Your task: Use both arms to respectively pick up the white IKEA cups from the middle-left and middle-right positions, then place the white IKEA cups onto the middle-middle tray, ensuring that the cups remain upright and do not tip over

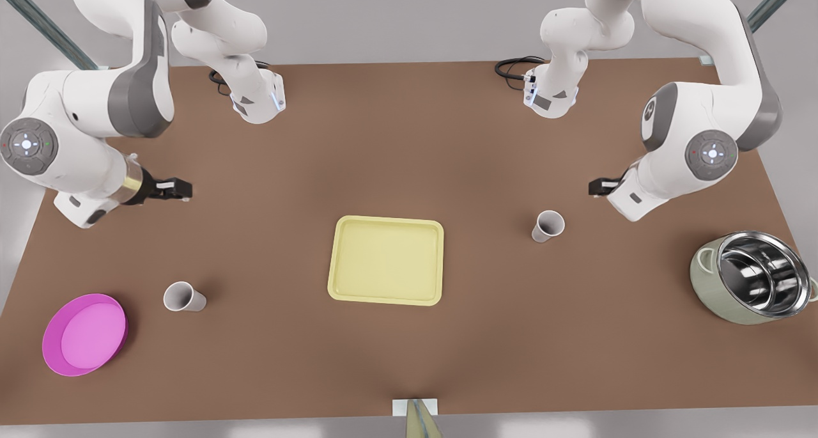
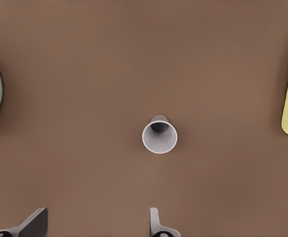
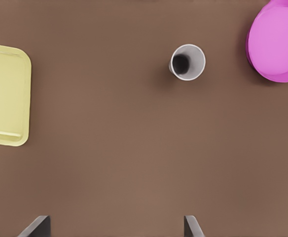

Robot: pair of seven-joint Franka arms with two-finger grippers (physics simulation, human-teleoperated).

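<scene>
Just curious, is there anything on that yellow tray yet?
No. The tray is bare; both cups stand on the table beside it. Whatever lies under the tray is covered.

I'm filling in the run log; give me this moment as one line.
phase: pre-grasp | left gripper: open, not yet above cup near pot | right gripper: open, not yet above cup near pink dish | tray: no cups | both cups upright
</scene>
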